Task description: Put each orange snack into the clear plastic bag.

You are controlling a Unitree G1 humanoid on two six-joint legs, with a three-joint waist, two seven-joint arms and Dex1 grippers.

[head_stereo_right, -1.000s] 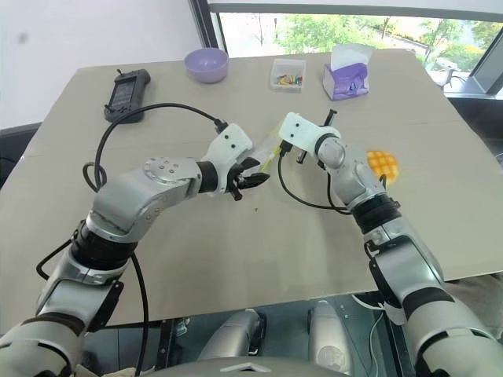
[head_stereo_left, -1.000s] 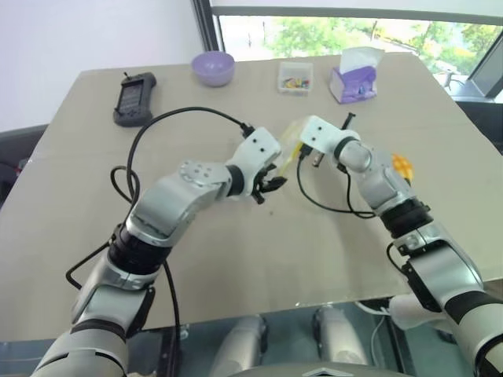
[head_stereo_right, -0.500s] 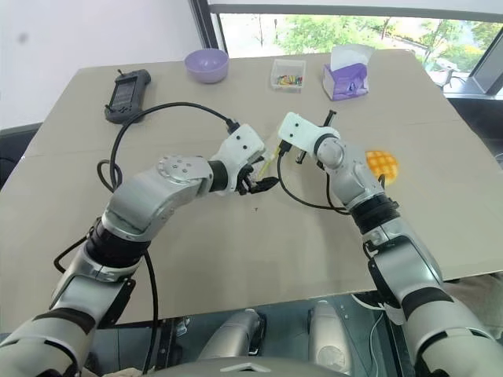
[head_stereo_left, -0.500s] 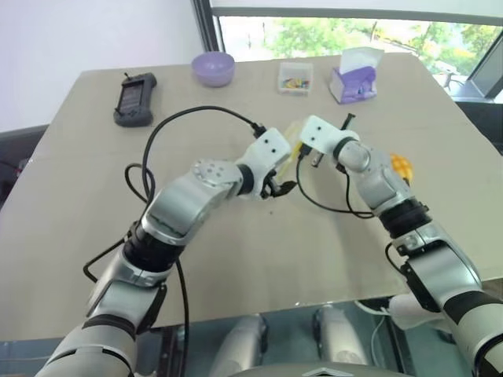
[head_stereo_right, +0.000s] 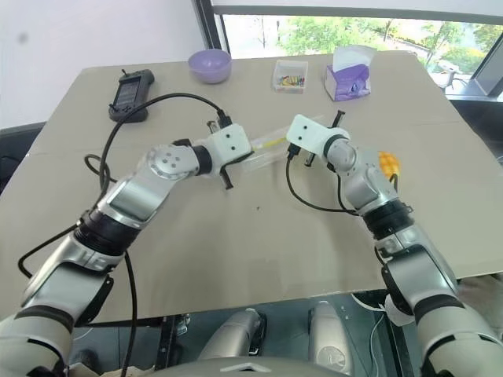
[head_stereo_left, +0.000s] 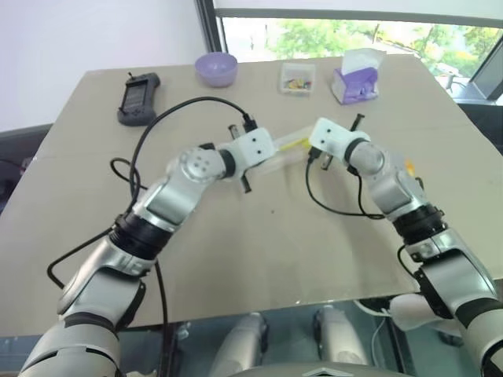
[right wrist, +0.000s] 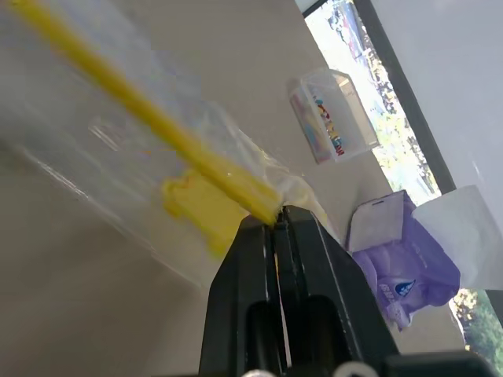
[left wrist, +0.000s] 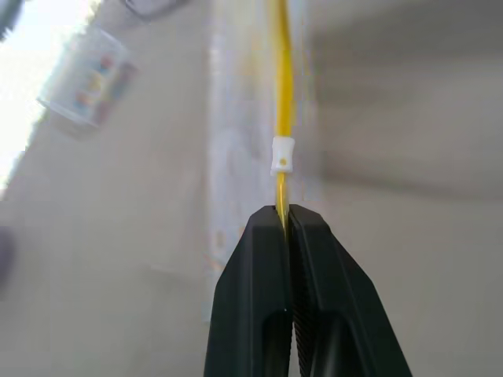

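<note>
Over tan table [head_stereo_left: 236,251] — both grippers [left wrist: 284,214] [right wrist: 277,224] pinch clear plastic bag [head_stereo_right: 267,149].

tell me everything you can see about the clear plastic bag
The clear plastic bag is a thin transparent film with a yellow strip along one edge and a small white slider on it. It hangs stretched between the two hands above the table: the left hand is shut on the strip at one end, the right hand shut on the other. It looks empty.
</note>
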